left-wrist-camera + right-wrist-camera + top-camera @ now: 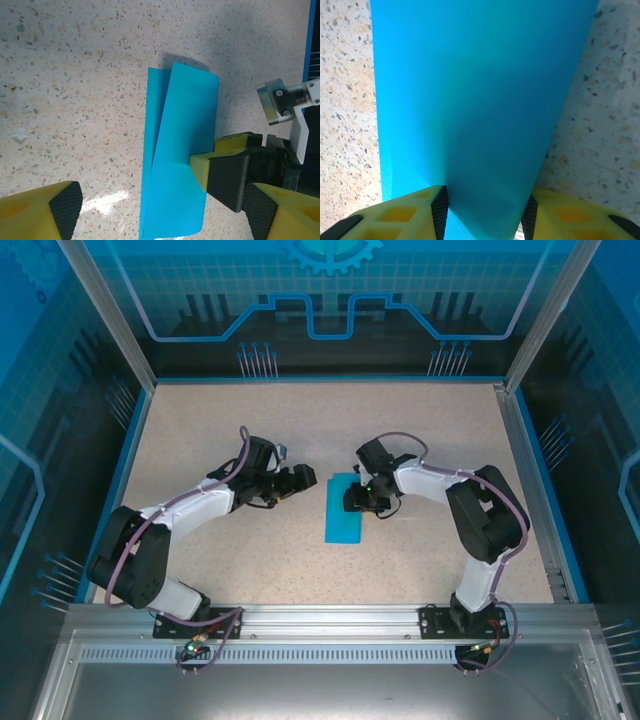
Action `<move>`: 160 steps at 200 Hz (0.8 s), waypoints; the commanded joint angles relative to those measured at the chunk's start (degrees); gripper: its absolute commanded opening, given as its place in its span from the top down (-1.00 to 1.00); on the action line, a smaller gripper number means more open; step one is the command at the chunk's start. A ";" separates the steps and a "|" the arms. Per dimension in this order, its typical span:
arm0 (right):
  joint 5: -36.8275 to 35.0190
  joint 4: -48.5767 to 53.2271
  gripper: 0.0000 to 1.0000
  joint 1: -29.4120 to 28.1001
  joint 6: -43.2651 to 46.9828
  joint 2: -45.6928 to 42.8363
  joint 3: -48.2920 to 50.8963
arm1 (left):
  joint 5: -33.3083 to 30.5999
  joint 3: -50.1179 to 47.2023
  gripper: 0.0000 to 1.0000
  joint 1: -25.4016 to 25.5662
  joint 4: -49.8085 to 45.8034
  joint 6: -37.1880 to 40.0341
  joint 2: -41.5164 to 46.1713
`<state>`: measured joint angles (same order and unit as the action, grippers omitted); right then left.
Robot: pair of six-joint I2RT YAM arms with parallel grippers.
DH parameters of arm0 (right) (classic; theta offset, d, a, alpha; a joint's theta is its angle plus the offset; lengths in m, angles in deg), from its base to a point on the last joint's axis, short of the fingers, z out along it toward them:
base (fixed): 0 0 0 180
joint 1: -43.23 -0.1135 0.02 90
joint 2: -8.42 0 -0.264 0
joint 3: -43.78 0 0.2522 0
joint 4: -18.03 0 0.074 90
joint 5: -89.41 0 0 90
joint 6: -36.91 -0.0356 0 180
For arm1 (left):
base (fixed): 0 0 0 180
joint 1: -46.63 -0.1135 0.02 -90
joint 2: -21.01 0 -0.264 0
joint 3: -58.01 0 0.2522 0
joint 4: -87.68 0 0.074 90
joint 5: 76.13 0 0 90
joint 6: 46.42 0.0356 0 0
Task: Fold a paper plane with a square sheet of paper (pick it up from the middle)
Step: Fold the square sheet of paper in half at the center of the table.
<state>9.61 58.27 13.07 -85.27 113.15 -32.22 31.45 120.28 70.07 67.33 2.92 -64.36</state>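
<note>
Teal sheet [343,525]: half-folded on desk [250,560], flap [190,115] raised.
Right end effector [485,212]: part-open astride flap, likely creasing.
Left end effector [303,480]: wide open, empty.

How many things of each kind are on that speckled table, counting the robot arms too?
Robot arms: 2 (left arm, right arm)
Folded blue paper sheet: 1
Total: 3
</note>
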 commanded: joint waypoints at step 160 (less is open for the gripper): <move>-8.89 7.21 -0.13 -5.53 -3.26 12.04 -3.96 | 1.78 -1.65 -0.08 2.57 8.80 -5.65 -7.14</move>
<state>2.14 66.40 9.12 -86.70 118.16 -39.49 31.74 118.49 72.19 74.69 -2.11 -70.41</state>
